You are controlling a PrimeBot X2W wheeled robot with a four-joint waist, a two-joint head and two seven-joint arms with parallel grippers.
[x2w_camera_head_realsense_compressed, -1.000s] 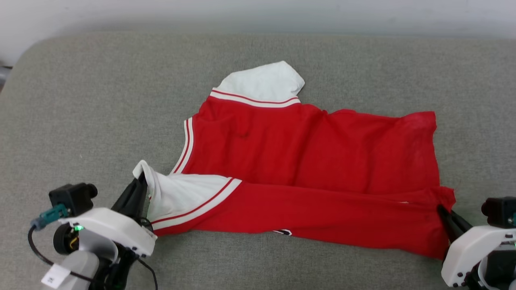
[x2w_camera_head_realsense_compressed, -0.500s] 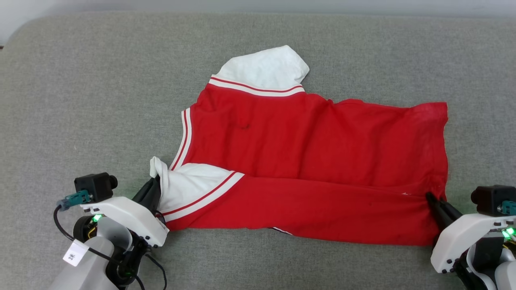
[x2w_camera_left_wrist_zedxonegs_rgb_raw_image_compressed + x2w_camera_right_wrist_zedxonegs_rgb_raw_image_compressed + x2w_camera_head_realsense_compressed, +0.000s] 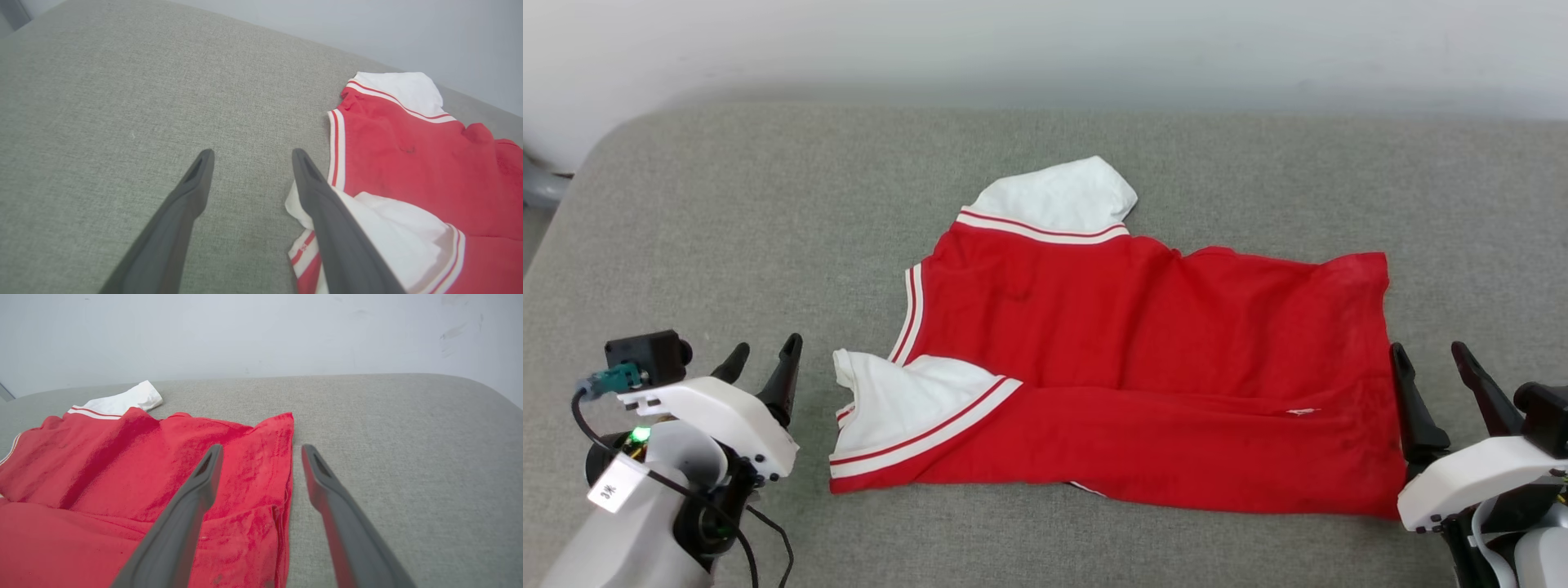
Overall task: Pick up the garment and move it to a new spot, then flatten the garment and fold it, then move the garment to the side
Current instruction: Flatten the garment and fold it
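- Head view: garment (image 3: 1143, 351) is seen lying mid-cushion (image 3: 727, 245), its near long edge laid over itself; one fold is judged done.
- Left gripper (image 3: 767, 345) and right gripper (image 3: 1429, 349) are held spread and empty, just beside the garment's left and right ends.
- Further folding and the move aside are judged left.
- Bare cushion is offered widely at left and far; less at right.
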